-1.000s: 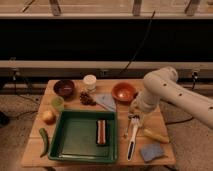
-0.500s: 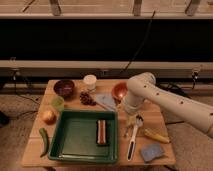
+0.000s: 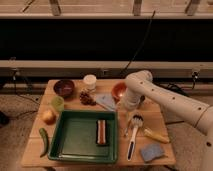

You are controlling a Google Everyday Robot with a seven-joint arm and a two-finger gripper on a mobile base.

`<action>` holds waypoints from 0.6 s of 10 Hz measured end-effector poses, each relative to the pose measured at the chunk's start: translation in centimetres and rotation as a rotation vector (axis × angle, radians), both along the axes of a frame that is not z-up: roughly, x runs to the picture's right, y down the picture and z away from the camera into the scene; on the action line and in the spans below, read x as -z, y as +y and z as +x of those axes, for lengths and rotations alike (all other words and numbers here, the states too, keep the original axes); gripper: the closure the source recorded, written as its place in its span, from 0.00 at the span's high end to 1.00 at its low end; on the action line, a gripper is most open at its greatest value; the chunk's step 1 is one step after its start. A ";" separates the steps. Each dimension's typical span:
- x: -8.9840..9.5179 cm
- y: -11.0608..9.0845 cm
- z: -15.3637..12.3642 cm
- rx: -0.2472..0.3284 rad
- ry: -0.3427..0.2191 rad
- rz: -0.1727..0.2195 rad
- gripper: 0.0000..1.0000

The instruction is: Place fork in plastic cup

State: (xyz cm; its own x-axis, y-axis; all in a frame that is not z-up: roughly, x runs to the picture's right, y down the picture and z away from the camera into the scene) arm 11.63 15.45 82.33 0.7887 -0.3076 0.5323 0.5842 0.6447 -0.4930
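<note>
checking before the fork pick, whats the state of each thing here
gripper: fingers open, holding nothing, low over the table by the brush head
fork: lying flat beside the brush, not gripped
cup: upright, left of the tray, no fork sticking out
jar: upright, lid on
brush: lying flat
tray: flat, one bar inside

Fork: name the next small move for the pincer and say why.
Probably ease the pincer down onto the fork. The pincer hangs open just behind it, by the orange bowl, holding nothing; the fork lies on the table beside the dish brush, and the plastic cup stands far across the table, at the green tray's far left corner.
</note>
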 end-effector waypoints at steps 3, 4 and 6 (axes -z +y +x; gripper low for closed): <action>-0.7 0.4 2.2 0.004 0.030 -0.005 0.65; -0.9 1.0 2.5 0.008 0.036 -0.012 0.65; -1.2 2.0 2.7 0.010 0.043 -0.025 0.65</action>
State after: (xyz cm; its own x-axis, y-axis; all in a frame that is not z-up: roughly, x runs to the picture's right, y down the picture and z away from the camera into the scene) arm 14.38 17.49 83.52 0.8082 -0.3024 0.5054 0.5682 0.6263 -0.5338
